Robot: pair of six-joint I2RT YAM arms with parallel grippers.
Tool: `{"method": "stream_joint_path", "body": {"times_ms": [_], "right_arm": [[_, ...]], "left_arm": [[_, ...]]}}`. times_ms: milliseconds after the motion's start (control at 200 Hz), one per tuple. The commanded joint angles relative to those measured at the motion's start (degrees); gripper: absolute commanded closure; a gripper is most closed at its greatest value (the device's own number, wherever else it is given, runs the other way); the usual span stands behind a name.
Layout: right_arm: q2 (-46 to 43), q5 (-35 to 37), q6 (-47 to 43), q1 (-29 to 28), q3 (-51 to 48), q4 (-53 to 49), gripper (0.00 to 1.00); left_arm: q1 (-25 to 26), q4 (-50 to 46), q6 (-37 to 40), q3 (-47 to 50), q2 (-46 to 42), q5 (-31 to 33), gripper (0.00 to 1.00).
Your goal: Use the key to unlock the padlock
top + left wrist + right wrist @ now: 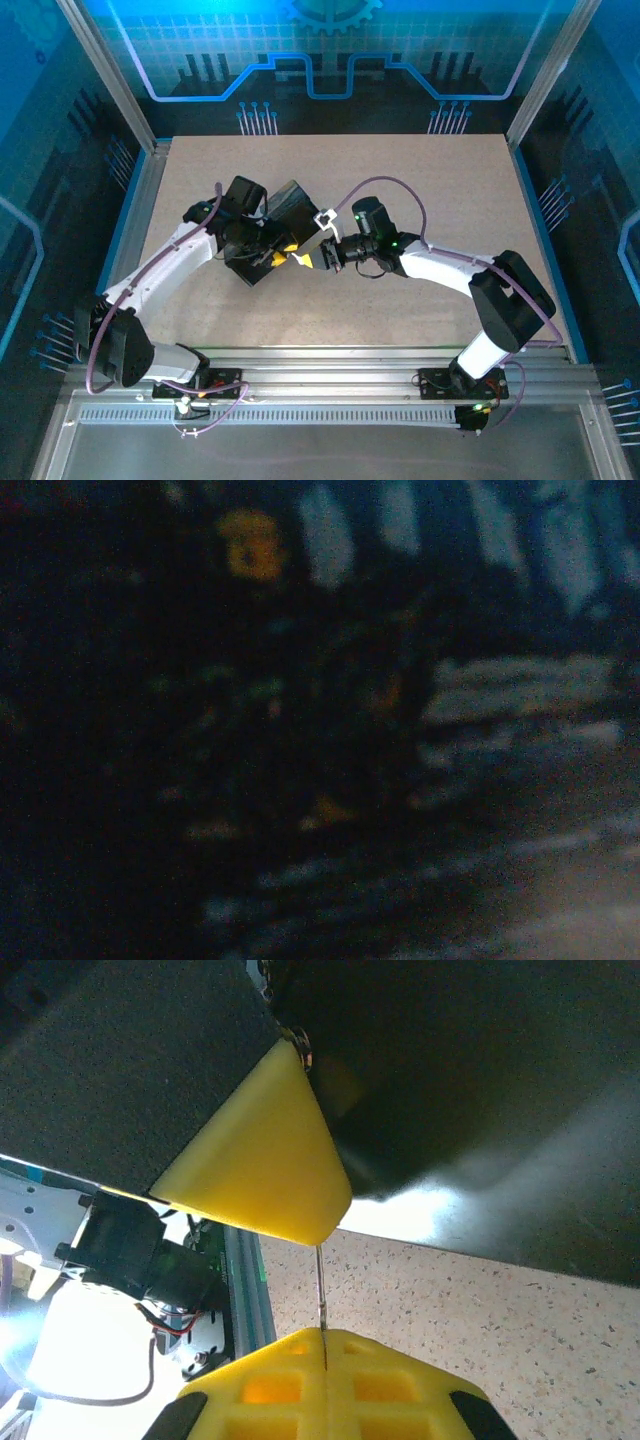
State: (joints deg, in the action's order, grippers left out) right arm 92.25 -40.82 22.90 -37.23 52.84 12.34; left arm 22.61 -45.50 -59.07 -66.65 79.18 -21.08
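My right gripper [325,1336] is shut on the key [321,1290], a thin silvery blade held edge-on between its yellow fingers. The blade runs up and ends behind a yellow finger [255,1155] of my left gripper. A small metal loop [303,1048] shows at that finger's upper tip, against the black box [450,1070]. The padlock body is hidden behind the finger. In the top view both grippers meet at the box's near-right side: left gripper [283,247], right gripper [310,258]. The left wrist view is dark and blurred, so the left jaws cannot be read.
The black box [288,208] sits left of the middle of the speckled beige table [420,190]. A metal rail [330,352] runs along the near edge, and blue-lit walls enclose the other sides. The right arm's purple cable [395,182] arcs above the table.
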Motion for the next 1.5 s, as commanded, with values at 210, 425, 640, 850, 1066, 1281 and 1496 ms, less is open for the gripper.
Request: {"method": "stream_joint_path", "body": {"times_ms": [210, 425, 640, 850, 1066, 1281, 1496], "right_arm": [[1.5, 2.2, 0.8, -0.9, -0.1, 8.3, 1.00], [2.7, 2.3, 0.2, -1.4, 0.3, 10.5, 1.00], [2.0, 2.5, 0.7, -2.2, -0.9, 15.0, 1.00], [2.2, 4.1, 1.1, -1.8, -2.1, 18.4, 1.00], [4.3, -1.7, 6.4, -0.9, -2.8, 24.8, 1.00], [7.1, -3.9, 10.6, -1.0, -2.8, 28.5, 1.00], [12.0, -6.0, 19.5, 0.4, -0.3, 35.5, 1.00]], "left_arm": [[-1.1, -0.4, 0.4, -0.1, -2.7, -3.6, 1.00], [-1.1, -1.4, 1.1, -0.5, -2.6, -3.6, 1.00], [-1.3, -1.5, 1.0, -0.1, -2.5, -3.5, 1.00], [-1.9, -2.9, 2.3, -0.9, -2.5, -3.4, 1.00], [-2.8, -4.0, 4.1, 0.4, -2.9, -2.9, 1.00], [-3.9, -2.6, 3.2, 1.0, -2.9, -4.1, 1.00], [-4.5, -4.0, 4.2, 0.3, -3.3, -4.2, 1.00]]}}
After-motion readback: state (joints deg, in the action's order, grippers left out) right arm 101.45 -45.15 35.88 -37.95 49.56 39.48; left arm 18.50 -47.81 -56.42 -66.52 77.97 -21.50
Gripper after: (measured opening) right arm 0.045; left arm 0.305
